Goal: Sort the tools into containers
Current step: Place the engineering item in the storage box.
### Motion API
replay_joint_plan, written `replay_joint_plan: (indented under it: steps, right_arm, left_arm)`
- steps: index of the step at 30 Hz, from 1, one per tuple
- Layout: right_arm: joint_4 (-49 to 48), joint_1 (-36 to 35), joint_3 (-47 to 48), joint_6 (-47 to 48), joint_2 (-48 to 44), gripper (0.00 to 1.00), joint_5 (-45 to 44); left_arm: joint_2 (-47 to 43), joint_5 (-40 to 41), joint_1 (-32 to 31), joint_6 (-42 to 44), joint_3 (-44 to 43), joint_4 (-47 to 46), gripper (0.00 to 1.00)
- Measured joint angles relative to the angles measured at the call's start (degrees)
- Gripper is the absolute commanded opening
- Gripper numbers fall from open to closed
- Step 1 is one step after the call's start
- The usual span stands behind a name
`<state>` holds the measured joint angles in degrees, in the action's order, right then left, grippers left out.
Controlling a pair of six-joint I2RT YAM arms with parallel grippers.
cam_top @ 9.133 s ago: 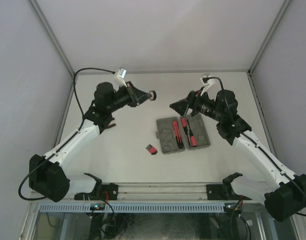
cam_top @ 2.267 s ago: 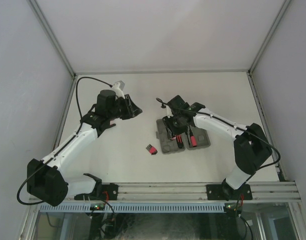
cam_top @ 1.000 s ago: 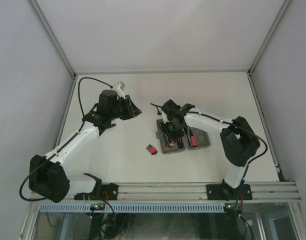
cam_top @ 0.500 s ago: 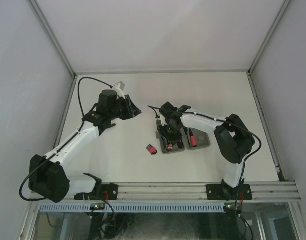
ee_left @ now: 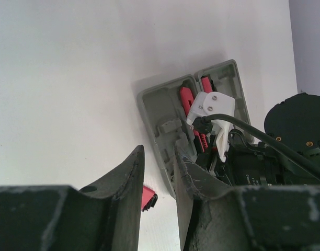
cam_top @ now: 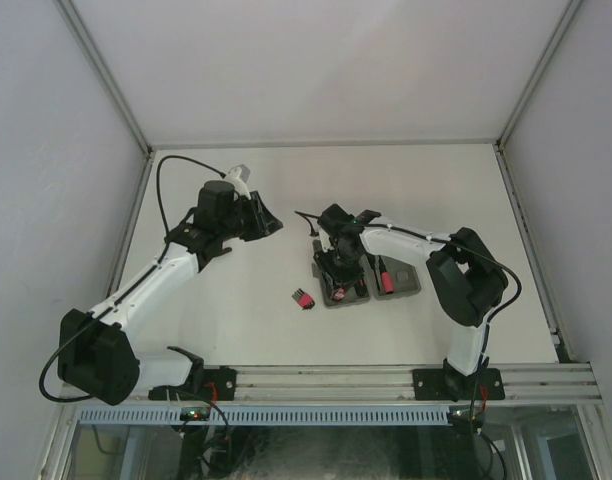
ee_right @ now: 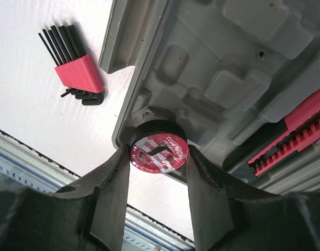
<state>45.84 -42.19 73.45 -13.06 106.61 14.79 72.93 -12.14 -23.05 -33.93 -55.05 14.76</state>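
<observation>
White table (cam_top: 236, 320); grey case (ee_right: 217, 63), red-faced disc (ee_right: 159, 151), maybe tape.

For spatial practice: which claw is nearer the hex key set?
Right. The right claw is beside the hex key set; the left claw is farther off, behind it.

The only print stands on the round red sticker (ee_right: 159, 152) on the face of the ring (ee_right: 149, 124), seen in the right wrist view. White lettering curves along its upper rim, with white marks around a slot at the centre. It is too blurred to read. No other text, number or sign is legible.
</observation>
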Motion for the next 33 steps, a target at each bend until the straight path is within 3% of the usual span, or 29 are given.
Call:
replay_joint_plan:
  steps: [8,13,24,33]
  right_arm:
    - [-0.04,0.00,0.00,0.00,0.00,0.53,0.37]
    - [-0.24,-0.04,0.00,0.00,0.00,0.55,0.83]
    - [-1.51,0.46,-0.02,-0.42,-0.61,0.43,2.05]
    - [-6.99,5.60,-4.33,-1.77,-8.52,0.35,2.36]
  left_arm:
    - [0.07,-0.02,0.02,0.00,0.00,-0.02,0.33]
    - [0.07,-0.02,0.11,0.00,0.00,-0.02,0.33]
    - [0.07,-0.02,0.11,0.00,0.00,-0.02,0.33]
    - [0.07,0.92,0.07,0.09,0.00,0.46,0.38]
